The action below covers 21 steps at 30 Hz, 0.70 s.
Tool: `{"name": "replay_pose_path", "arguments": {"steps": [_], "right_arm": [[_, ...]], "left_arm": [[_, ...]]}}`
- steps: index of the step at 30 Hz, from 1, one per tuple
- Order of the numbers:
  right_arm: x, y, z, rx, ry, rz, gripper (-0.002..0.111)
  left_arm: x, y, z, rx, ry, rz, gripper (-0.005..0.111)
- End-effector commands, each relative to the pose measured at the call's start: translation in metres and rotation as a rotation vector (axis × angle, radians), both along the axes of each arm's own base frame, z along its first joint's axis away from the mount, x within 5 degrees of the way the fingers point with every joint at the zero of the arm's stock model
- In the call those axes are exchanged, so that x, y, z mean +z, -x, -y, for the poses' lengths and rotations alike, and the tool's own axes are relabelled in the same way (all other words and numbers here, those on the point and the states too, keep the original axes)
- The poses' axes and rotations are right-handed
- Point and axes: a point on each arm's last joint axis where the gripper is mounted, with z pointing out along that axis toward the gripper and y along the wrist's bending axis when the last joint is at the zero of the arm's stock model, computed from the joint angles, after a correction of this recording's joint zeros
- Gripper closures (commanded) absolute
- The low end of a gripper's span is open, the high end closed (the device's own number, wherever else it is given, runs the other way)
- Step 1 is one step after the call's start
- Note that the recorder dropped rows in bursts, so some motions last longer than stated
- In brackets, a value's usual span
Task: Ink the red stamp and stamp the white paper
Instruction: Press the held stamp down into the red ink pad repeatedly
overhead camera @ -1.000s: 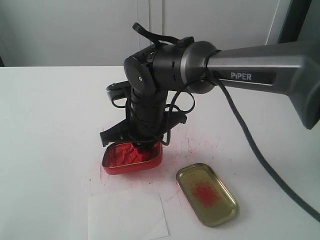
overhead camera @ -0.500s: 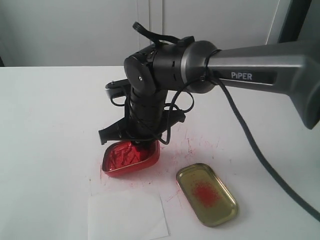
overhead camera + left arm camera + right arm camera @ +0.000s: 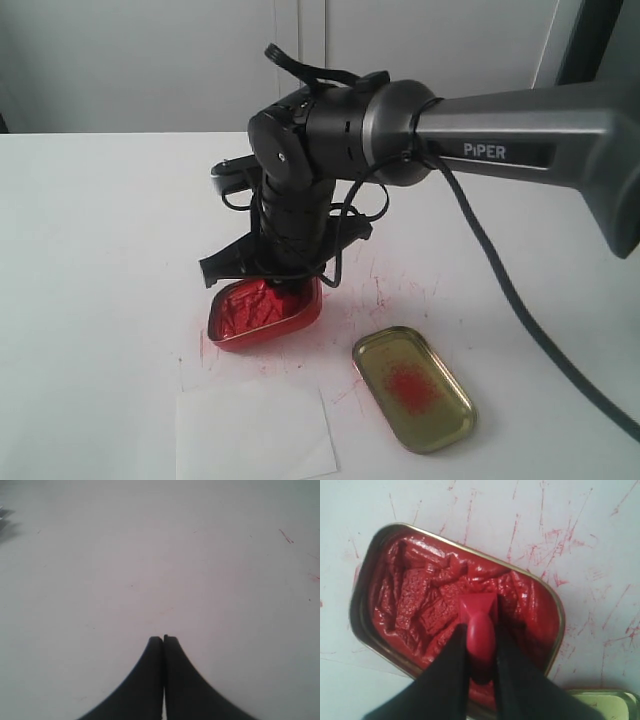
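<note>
White bench [image 3: 100, 220], streaked with red scratches. Thin white rectangular paper sheet [image 3: 255, 432], flat on bench, beside gold oval-cornered metal lid [image 3: 450, 420] with red smear. Gold-rimmed metal tin [image 3: 357, 605] of crumpled red ink pad, near paper. Black right fingers [image 3: 452, 665], clenched on handle of small red plastic stamp [image 3: 479, 612], base down in tin's pad. Black left fingers [image 3: 150, 675], pressed together, holding nothing, over bench.

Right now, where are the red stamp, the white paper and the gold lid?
red stamp [image 3: 481, 632], right wrist view, its handle.
white paper [image 3: 255, 430], exterior view, sheet's middle.
gold lid [image 3: 437, 418], exterior view, bare inside.
</note>
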Motion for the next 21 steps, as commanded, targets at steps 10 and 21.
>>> {"name": "replay_pose_path", "arguments": {"steps": [10, 21], "right_arm": [[0.011, 0.000, 0.003, 0.010, -0.003, 0.033, 0.108], [-0.005, -0.001, 0.002, 0.010, 0.028, 0.001, 0.108]], "left_arm": [[-0.001, 0.000, 0.000, 0.002, 0.004, -0.002, 0.107], [-0.001, 0.000, 0.000, 0.002, 0.004, -0.002, 0.107]]}}
